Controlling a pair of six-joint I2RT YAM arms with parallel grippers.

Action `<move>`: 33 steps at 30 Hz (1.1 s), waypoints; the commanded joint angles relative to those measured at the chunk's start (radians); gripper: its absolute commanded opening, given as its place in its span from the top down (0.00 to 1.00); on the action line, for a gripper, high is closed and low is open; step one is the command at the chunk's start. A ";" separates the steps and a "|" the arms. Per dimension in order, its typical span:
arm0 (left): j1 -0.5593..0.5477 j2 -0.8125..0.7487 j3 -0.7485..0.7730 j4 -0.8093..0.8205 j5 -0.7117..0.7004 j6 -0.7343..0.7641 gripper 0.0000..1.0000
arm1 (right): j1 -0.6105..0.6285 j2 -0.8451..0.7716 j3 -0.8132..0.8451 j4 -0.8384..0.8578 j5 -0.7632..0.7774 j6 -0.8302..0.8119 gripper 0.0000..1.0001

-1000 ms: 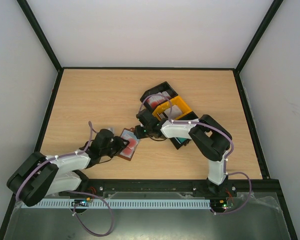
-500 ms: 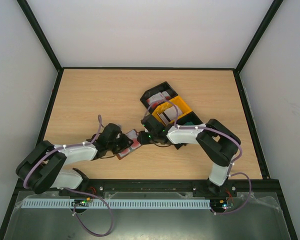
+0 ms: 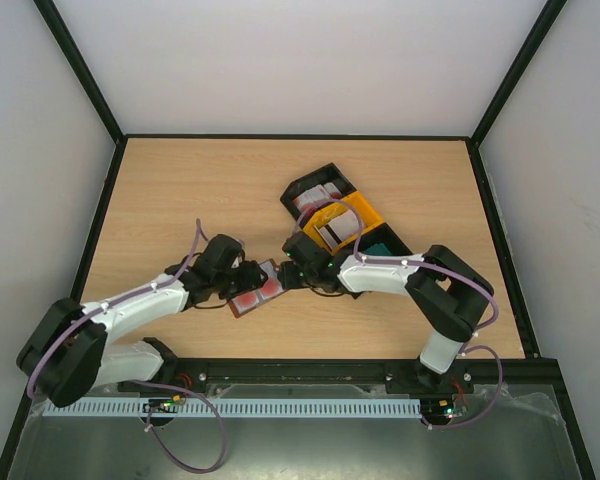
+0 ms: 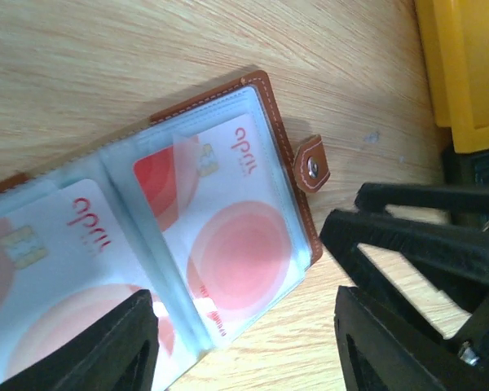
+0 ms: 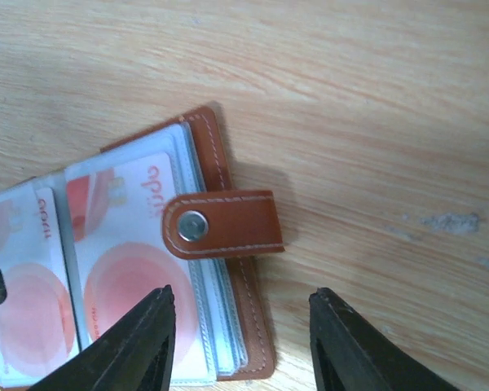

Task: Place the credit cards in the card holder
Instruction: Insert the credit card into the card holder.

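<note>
Both arms have risen a little from the card holder [image 4: 275,122] over the past second, and both sets of fingers have spread wider. We see the left gripper [image 4: 243,318] and the right gripper [image 5: 243,309] released, jaws apart, clamping nothing.

From above, the two wrists cover the ends of the holder, and the right arm crosses the near compartment of the bin tray [image 3: 365,212]. In each wrist view the holder's far half runs off the frame or slips behind a finger, so we cannot count every sleeve.

We count two red-and-white cards [image 4: 228,236] showing through the clear sleeves, one on each open leaf. One snap tab [image 5: 224,224] sticks out unfastened at the side edge of the holder. The tray has three compartments, each with cards whose number we cannot make out.

The holder lies open and flat on the table [image 3: 180,190], between the two grippers and just beside the tray. Seen from above, its long axis runs diagonally from near left to far right, tab end toward the right gripper.
</note>
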 commanded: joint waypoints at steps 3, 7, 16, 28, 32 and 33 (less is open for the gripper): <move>0.019 -0.115 0.009 -0.241 -0.127 -0.002 0.30 | 0.043 0.047 0.155 -0.133 0.151 -0.092 0.53; 0.067 -0.202 -0.058 -0.278 -0.170 -0.045 0.28 | 0.064 0.100 0.234 -0.227 0.283 -0.157 0.53; 0.138 -0.282 -0.145 -0.299 -0.170 -0.074 0.24 | 0.082 0.193 0.309 -0.311 0.328 -0.248 0.52; 0.183 -0.294 -0.193 -0.264 -0.115 -0.071 0.24 | 0.089 0.230 0.353 -0.380 0.550 -0.157 0.72; 0.191 -0.279 -0.204 -0.235 -0.088 -0.072 0.24 | 0.092 0.234 0.367 -0.404 0.608 -0.137 0.74; 0.191 -0.274 -0.204 -0.230 -0.084 -0.071 0.24 | 0.093 0.238 0.373 -0.416 0.629 -0.131 0.74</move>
